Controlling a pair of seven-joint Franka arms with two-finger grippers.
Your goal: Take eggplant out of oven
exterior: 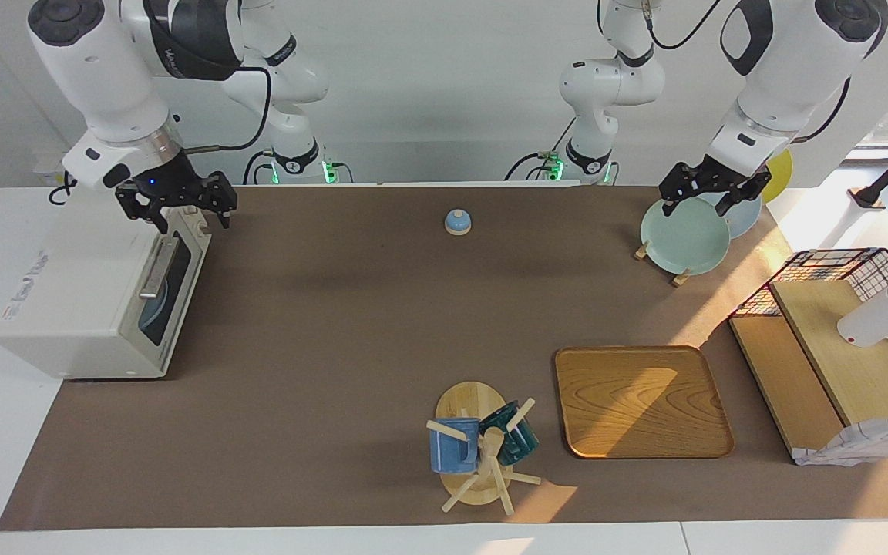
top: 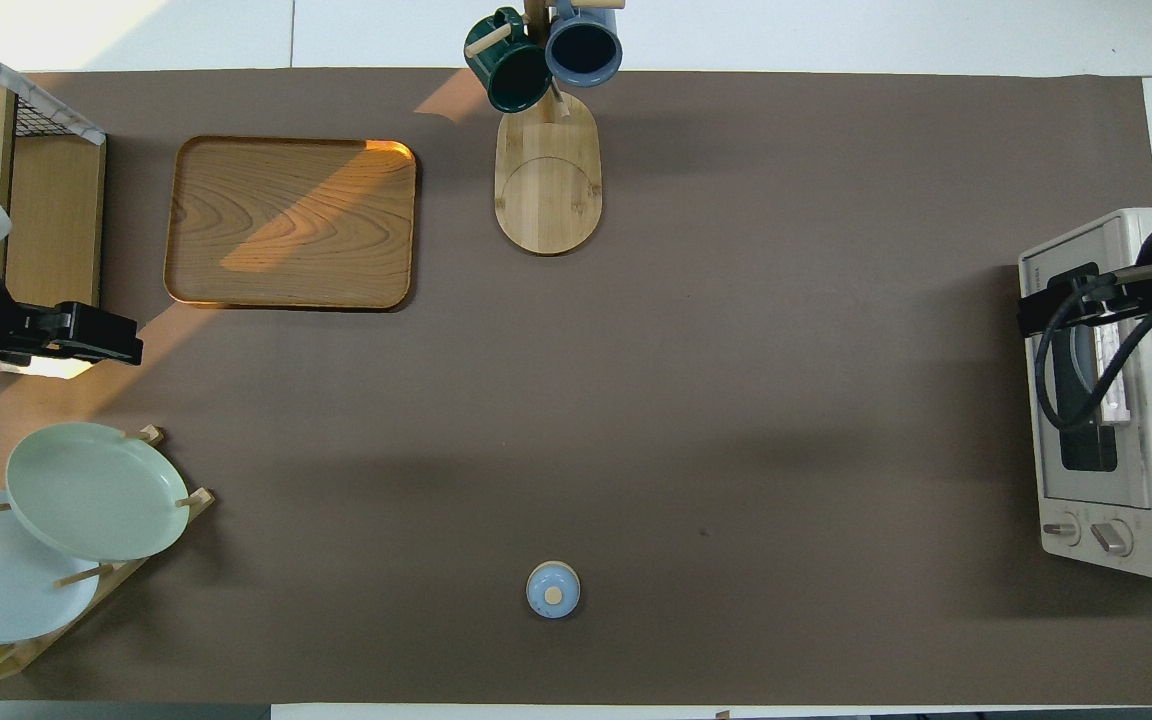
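The white-cream oven (exterior: 74, 308) stands at the right arm's end of the table, also in the overhead view (top: 1136, 545). Its dark glass door (exterior: 174, 297) is closed, with the metal bar handle (exterior: 157, 270) along its top edge. The eggplant is hidden. My right gripper (exterior: 194, 223) is open and hangs over the oven's top front edge toward the end farther from the robots, just above the handle; the overhead view shows it too (top: 1046, 305). My left gripper (exterior: 695, 208) is open, empty and waits between the plate rack and the wire shelf.
A plate rack (exterior: 679, 274) holds a green plate (exterior: 683, 239) and others at the left arm's end. A small blue lidded pot (exterior: 457, 222) sits near the robots. A wooden tray (exterior: 640, 401), a mug tree (exterior: 479, 451) and a wire shelf (exterior: 845, 339) stand farther out.
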